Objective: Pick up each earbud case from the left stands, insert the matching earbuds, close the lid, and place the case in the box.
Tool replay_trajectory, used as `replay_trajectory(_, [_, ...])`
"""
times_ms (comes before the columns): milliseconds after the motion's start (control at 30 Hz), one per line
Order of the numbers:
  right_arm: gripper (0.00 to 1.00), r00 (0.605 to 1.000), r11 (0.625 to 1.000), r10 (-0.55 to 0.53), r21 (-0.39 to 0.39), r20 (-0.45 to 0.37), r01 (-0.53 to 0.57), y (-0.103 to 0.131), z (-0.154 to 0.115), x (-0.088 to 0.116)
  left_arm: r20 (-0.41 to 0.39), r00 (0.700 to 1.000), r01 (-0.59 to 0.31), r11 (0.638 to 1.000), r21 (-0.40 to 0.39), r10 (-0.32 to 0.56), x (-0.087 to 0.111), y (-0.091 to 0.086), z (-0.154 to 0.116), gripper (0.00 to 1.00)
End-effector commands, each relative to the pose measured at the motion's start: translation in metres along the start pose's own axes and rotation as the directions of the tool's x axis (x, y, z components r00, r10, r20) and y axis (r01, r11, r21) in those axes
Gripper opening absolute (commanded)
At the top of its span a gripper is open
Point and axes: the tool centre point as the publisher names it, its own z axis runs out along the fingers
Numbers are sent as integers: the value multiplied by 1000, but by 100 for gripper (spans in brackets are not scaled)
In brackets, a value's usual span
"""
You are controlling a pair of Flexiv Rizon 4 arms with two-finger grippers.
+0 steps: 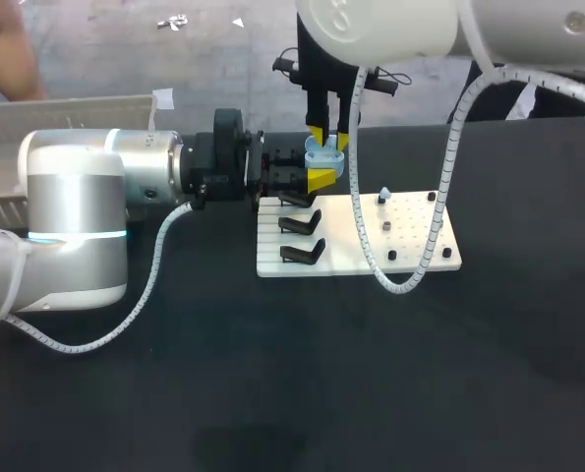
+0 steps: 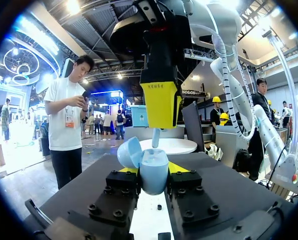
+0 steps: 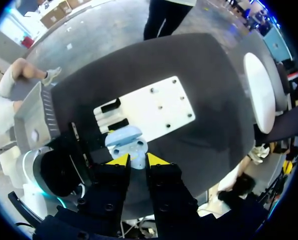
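A light blue earbud case with its lid swung open sits between the yellow tips of my left gripper, which is shut on it. In the head view the case hangs just behind the white stand board. My right gripper points straight down over the open case and is shut on a light blue earbud, whose stem reaches down to the case's opening. From the right wrist, the case lies directly under my right gripper.
Three empty black stands remain on the board's left side. One small earbud and several dark pegs stand on its right side. A pale open box sits at the table's far left, behind my left arm.
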Motion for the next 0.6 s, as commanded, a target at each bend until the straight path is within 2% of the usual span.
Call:
replay_trajectory(33, [0, 1000, 1000, 3, 0, -3, -3, 1, 1, -2, 5, 1000, -4, 1000, -4, 4, 1, -1, 0, 0])
replay_trajectory(600, [0, 1000, 1000, 7, 0, -10, -7, 1, 5, -5, 5, 1000, -4, 1000, -4, 4, 1, -1, 0, 0])
